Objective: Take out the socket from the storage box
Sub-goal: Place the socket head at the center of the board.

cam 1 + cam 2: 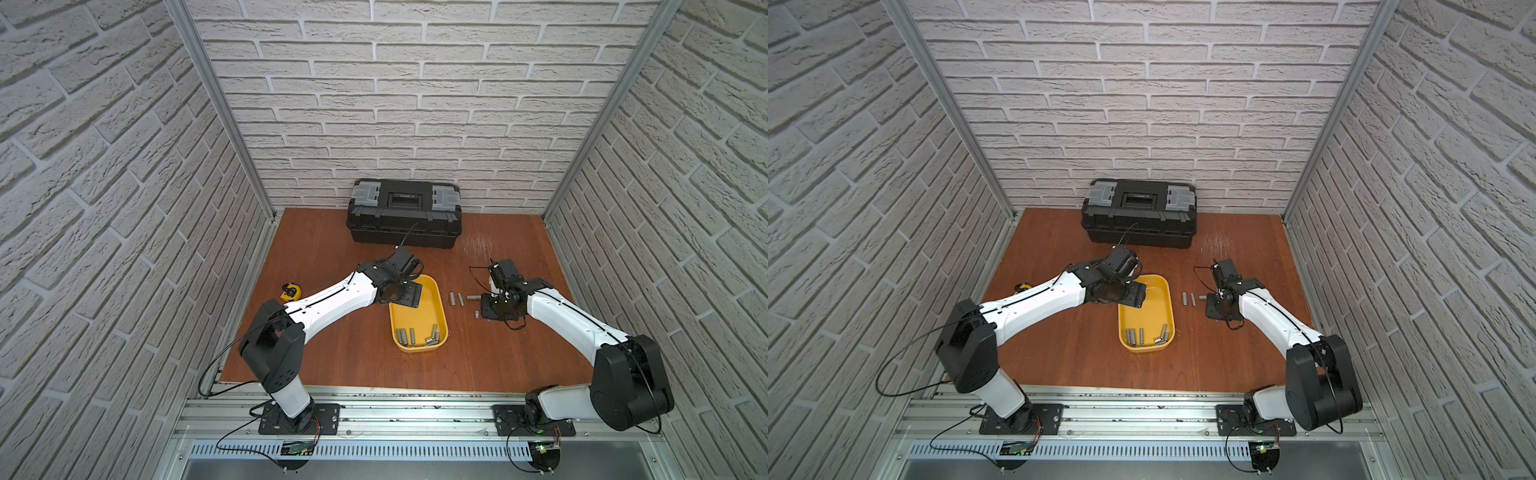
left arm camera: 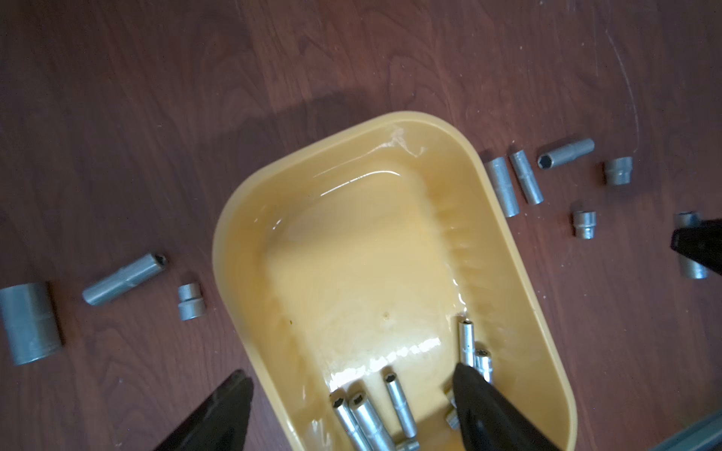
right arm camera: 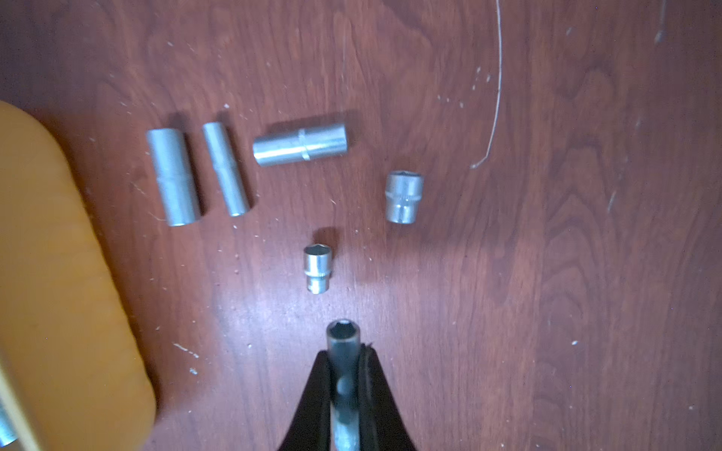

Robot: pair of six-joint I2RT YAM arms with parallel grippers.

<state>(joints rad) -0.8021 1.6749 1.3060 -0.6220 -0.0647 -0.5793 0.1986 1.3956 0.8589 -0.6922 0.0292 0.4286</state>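
The storage box is a shallow yellow tray in the middle of the table. Several slim metal sockets lie at its near end. My left gripper hangs open over the tray's far end, holding nothing. One fingertip is above the sockets and the other fingertip is outside the rim. To the right of the tray, my right gripper is shut on a slim socket, low over the table with the hex opening pointing outward.
Several sockets lie loose on the wood right of the tray, and three more sockets lie on its other side. A black toolbox stands at the back wall. A yellow tape measure sits at the left.
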